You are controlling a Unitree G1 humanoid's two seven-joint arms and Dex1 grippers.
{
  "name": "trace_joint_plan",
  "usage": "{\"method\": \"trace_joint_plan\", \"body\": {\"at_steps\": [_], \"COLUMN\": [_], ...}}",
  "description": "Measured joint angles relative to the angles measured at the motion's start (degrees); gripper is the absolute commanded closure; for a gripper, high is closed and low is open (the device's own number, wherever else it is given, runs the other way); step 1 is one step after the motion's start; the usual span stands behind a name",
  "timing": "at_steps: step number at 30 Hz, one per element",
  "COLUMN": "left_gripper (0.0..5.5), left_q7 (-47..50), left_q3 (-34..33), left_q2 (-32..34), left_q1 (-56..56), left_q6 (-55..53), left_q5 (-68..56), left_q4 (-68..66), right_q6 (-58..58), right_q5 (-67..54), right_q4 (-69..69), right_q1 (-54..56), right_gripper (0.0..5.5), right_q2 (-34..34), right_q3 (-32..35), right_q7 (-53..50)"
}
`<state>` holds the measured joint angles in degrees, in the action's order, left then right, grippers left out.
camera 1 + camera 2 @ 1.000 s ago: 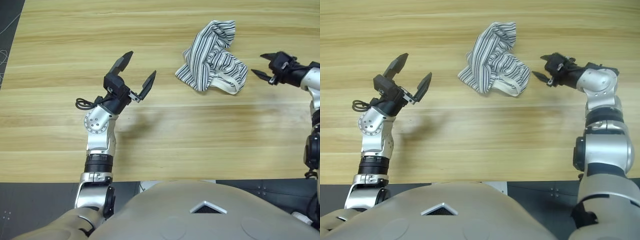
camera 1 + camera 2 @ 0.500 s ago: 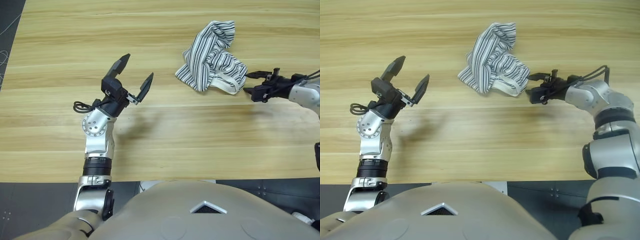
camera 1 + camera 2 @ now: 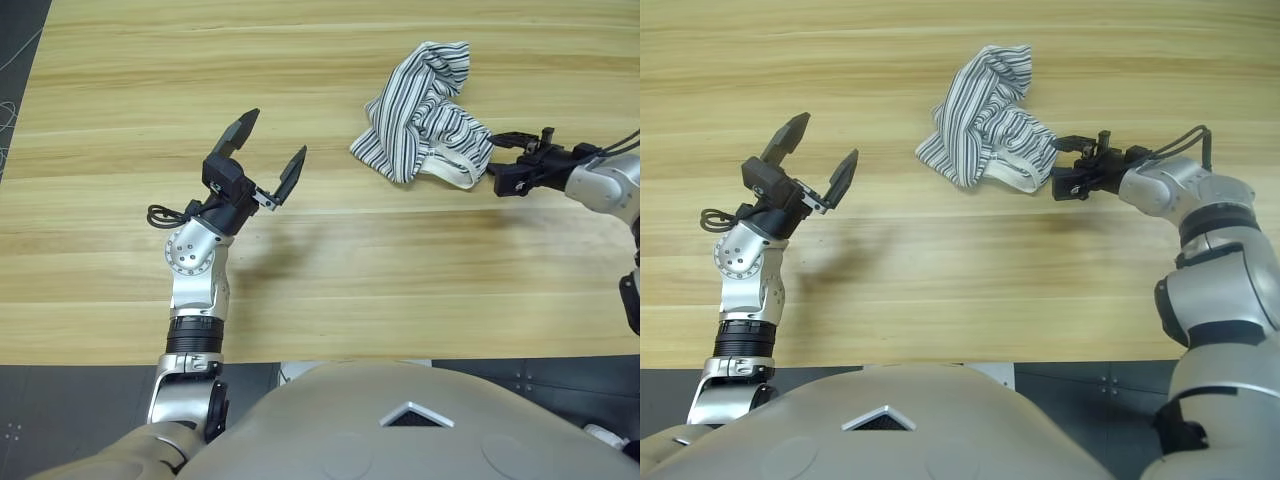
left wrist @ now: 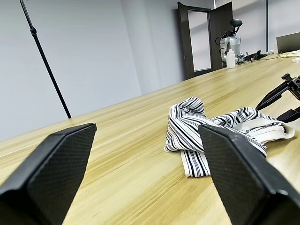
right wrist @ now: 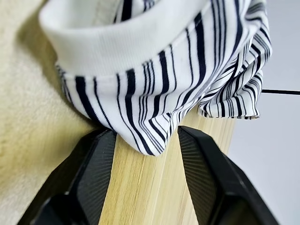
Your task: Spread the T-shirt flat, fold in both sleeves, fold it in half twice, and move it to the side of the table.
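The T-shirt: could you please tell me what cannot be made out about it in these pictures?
Head views: the T-shirt is crumpled, so its own folds hide the sleeves.
Left wrist view: one jaw of the left gripper covers part of it.
Right wrist view: the frame's edge cuts it off; whether the right gripper touches the cloth is unclear.

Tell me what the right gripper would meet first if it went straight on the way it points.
The crumpled striped T-shirt. The open right gripper points at its white ribbed edge, and striped cloth hangs between the fingertips in the wrist view. Contact looks almost immediate, though exact depth is unclear.
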<state>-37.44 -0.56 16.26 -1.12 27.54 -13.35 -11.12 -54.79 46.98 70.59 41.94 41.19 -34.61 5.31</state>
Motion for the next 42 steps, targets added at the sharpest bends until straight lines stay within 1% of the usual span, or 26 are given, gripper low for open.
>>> {"method": "trace_joint_plan", "body": {"at_steps": [5,8,11,18,21,22,25,27,28,30,33,34,35,37,40,42], "left_gripper": [1.42,1.42,1.42,1.42,1.42,1.42,1.42,1.42,1.42,1.42,1.42,1.42,1.42,1.42,1.42,1.42], "left_q7": [0.09,0.16,0.21,0.22,0.22,0.22,-0.74,-1.07,-1.14,-1.52,-2.74,-3.76,-5.01,-6.33,-6.35,-6.33], "left_q3": [0.19,0.19,0.22,0.26,0.27,0.28,0.40,0.50,0.51,0.64,1.83,3.23,5.15,8.52,11.86,13.37], "left_q2": [-0.01,-0.01,-0.01,-0.01,0.00,0.01,0.19,0.43,0.74,1.36,2.77,3.50,4.61,5.41,5.20,4.46], "left_q1": [-0.31,-0.38,-0.38,-0.38,-0.38,-0.38,-0.37,-0.33,-0.24,0.00,1.15,2.19,3.53,5.57,6.47,6.58], "left_q6": [0.00,0.01,0.01,0.01,0.02,0.02,-0.05,-0.09,-0.11,-0.15,-0.28,-0.62,-1.21,-1.71,-1.07,-0.64], "left_q5": [0.00,0.00,0.00,0.00,0.01,0.02,-0.05,0.01,0.16,0.43,1.86,3.45,5.74,9.53,13.07,13.71], "left_q4": [0.00,0.00,0.00,0.00,-0.01,-0.02,-0.07,-0.13,-0.18,-0.20,-0.21,-0.24,-0.54,-1.36,-2.84,-4.10], "right_q6": [-0.93,-1.07,-1.05,-1.09,-2.08,-3.71,-6.36,-5.25,-2.70,2.99,14.24,19.41,24.25,30.00,34.35,38.55], "right_q5": [-0.64,-1.14,-1.14,-1.54,-2.84,-5.54,-15.67,-24.97,-31.09,-38.65,-47.31,-50.67,-53.24,-55.79,-56.28,-59.65], "right_q4": [0.55,0.99,1.12,1.15,1.14,1.13,-0.39,-7.11,-13.27,-24.10,-40.99,-47.73,-53.54,-58.90,-59.59,-60.60], "right_q1": [-0.10,-0.27,-0.36,-0.38,-0.39,-0.50,-0.67,-1.93,-3.19,-5.16,-7.93,-8.33,-8.41,-6.57,-4.30,-3.77], "right_gripper": [4.25,4.96,5.36,5.36,5.36,5.36,5.36,5.36,5.36,5.36,5.36,5.36,5.36,5.36,5.36,5.36], "right_q2": [-0.78,-0.96,-1.10,-1.16,-1.15,-1.17,-1.15,-0.76,-0.16,1.49,6.95,9.61,11.89,14.01,14.06,13.78], "right_q3": [-0.39,-0.53,-0.78,-0.84,-0.22,0.85,4.53,5.43,5.64,5.95,6.57,7.18,8.49,11.65,14.02,15.13], "right_q7": [0.37,0.87,1.33,1.84,3.98,7.36,22.08,34.34,40.90,48.97,59.39,63.37,66.69,69.58,71.60,74.44]}}
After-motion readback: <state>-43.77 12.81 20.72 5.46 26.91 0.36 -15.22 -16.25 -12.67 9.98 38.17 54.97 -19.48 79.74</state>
